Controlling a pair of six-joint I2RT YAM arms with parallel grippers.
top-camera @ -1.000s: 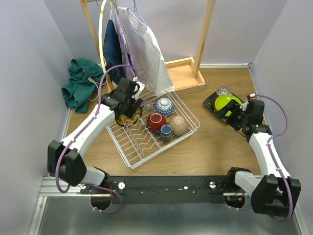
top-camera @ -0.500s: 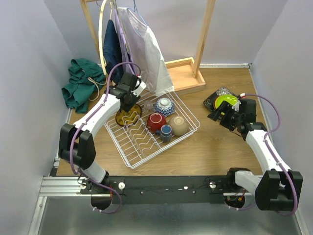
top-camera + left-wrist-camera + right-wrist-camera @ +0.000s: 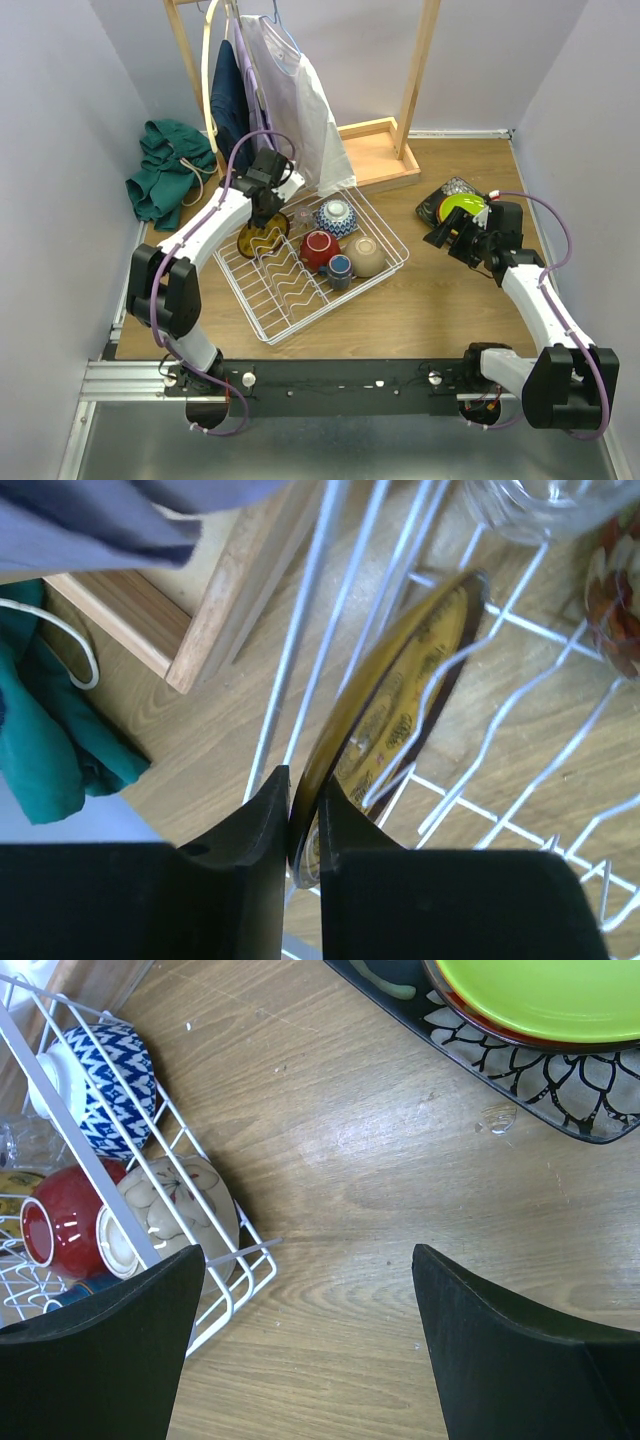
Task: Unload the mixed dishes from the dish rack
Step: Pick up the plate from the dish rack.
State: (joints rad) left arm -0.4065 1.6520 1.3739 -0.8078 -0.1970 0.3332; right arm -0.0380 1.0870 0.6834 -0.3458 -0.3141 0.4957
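The white wire dish rack (image 3: 300, 325) sits left of centre. A yellow patterned plate (image 3: 262, 238) stands on edge in its far left slots. My left gripper (image 3: 268, 207) is shut on that plate's rim (image 3: 400, 700), one finger on each face (image 3: 302, 795). The rack also holds a clear glass (image 3: 300, 217), a blue-white bowl (image 3: 336, 215), a red bowl (image 3: 318, 248), a tan bowl (image 3: 367, 256) and a small blue cup (image 3: 340, 270). My right gripper (image 3: 447, 233) hangs open and empty (image 3: 308, 1255) over bare table, between the rack (image 3: 215, 1260) and a black square plate (image 3: 540, 1090).
A green plate (image 3: 463, 208) lies on a red one on the black square plate at the right. A wooden clothes stand (image 3: 380, 150) with hanging garments (image 3: 290, 100) rises just behind the rack. A green cloth (image 3: 165, 170) is heaped at the far left. Walls close in on both sides.
My left gripper swung onto the yellow plate's far rim and closed on it. My right gripper came a little left, off the stacked plates, and stayed open.
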